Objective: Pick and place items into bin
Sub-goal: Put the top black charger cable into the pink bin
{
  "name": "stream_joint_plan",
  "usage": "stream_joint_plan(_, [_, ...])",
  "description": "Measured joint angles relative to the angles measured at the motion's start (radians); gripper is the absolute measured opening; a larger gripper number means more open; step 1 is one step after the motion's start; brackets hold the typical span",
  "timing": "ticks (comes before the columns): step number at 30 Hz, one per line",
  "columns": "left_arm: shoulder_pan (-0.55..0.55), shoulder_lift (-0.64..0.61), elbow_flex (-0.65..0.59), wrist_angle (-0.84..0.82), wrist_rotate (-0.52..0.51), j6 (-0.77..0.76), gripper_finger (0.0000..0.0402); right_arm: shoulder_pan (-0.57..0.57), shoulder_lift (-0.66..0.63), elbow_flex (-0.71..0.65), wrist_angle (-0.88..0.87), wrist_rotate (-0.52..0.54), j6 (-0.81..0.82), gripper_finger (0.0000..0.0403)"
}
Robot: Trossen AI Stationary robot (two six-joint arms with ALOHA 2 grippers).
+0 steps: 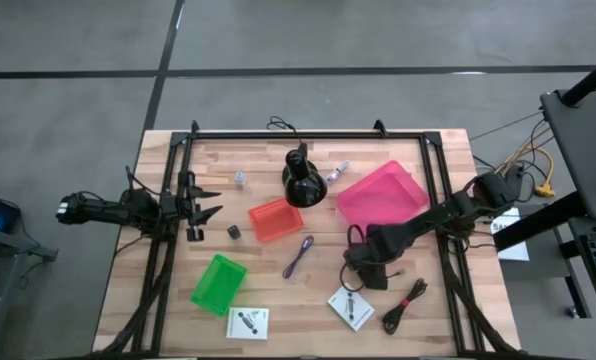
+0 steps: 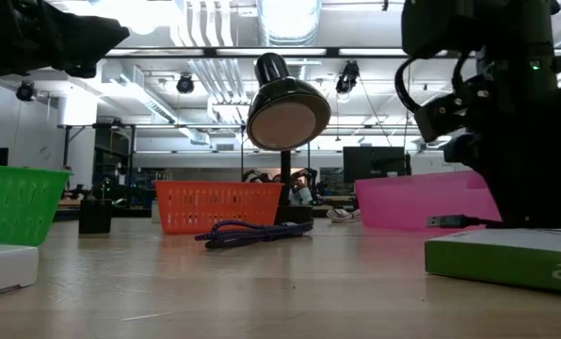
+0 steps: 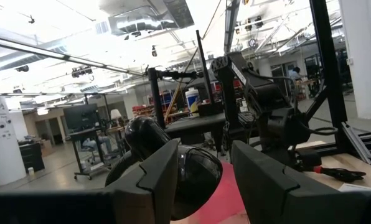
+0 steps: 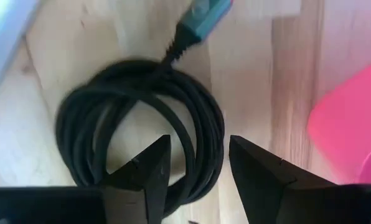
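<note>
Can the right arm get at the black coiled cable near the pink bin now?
Probably yes. The right end effector hangs directly over the black coiled cable, open, with the coil's strands between its fingers. Nothing lies on the cable; the pink bin sits beside it, apart.

Coiled cable (image 4: 142, 134) beside bin (image 4: 350, 118)

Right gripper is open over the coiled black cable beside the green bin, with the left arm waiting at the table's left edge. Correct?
Not quite. The right gripper hangs open over the coiled black cable, but beside the pink bin, not the green bin, as the high view shows. The left gripper does wait at the left edge.
</note>
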Motion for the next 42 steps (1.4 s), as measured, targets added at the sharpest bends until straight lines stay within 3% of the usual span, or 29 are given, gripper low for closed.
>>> stream_joint_plan(21, [0.0,0.0,0.0,0.0,0.0,0.0,0.0137,0.0,-0.001,-0.022,0.027,0.004,0.001,0.0134])
stream_joint_plan(42, [0.0,0.0,0.0,0.0,0.0,0.0,0.0137,0.0,-0.001,-0.024,0.024,-0.022,0.0,0.0027])
